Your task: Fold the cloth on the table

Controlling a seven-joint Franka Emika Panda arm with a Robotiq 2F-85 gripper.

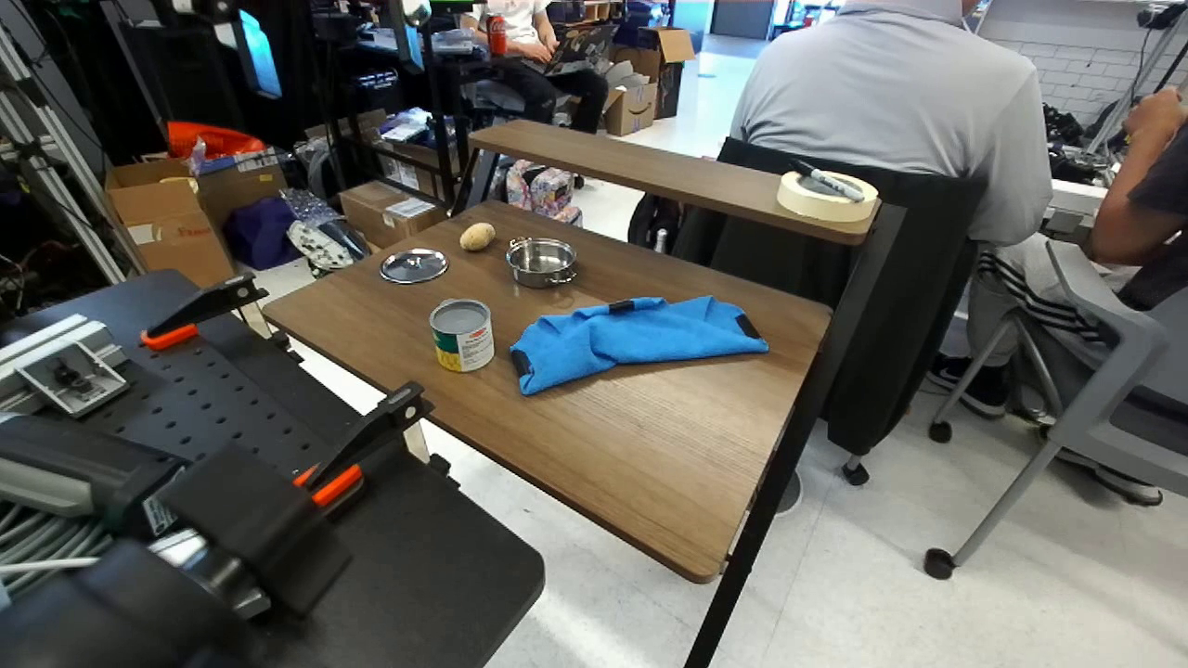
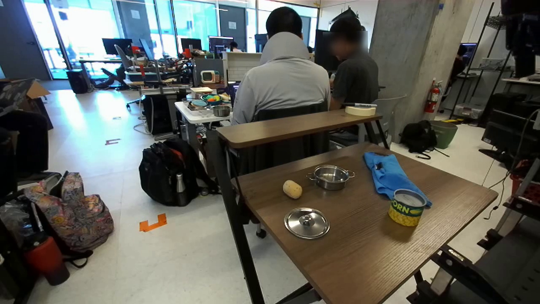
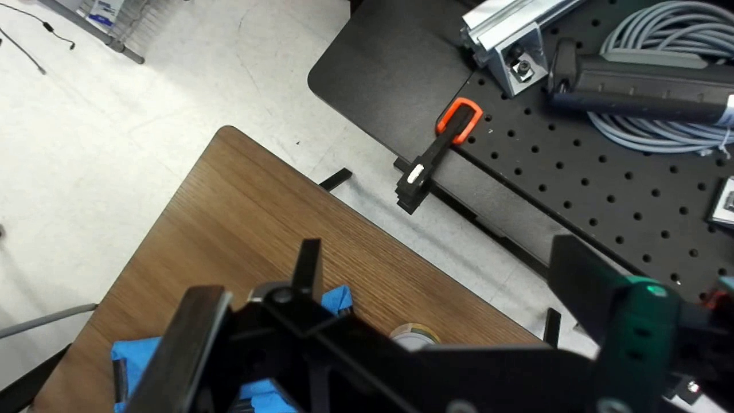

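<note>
The bright blue cloth (image 1: 650, 339) lies rumpled in a long strip on the brown wood-grain table (image 1: 640, 473), with black patches along its edges. In an exterior view it lies behind and partly hidden by a can (image 2: 406, 209). In the wrist view the cloth (image 3: 139, 354) shows in pieces at the lower left, mostly hidden by my gripper. My gripper (image 3: 438, 258) shows in the wrist view and at the top left of one exterior view, with its fingers wide apart and nothing between them. It is above the table's front edge and apart from the cloth. The gripper does not show in the other exterior view.
A steel pot (image 1: 541, 264), its lid (image 1: 414, 267) and a potato (image 1: 477, 237) are on the table beyond the can. A raised wooden shelf (image 1: 640, 172) holds a tape roll (image 1: 817, 202) and marker. A black bench (image 3: 395, 74) with clamps (image 3: 430, 160) stands across a gap.
</note>
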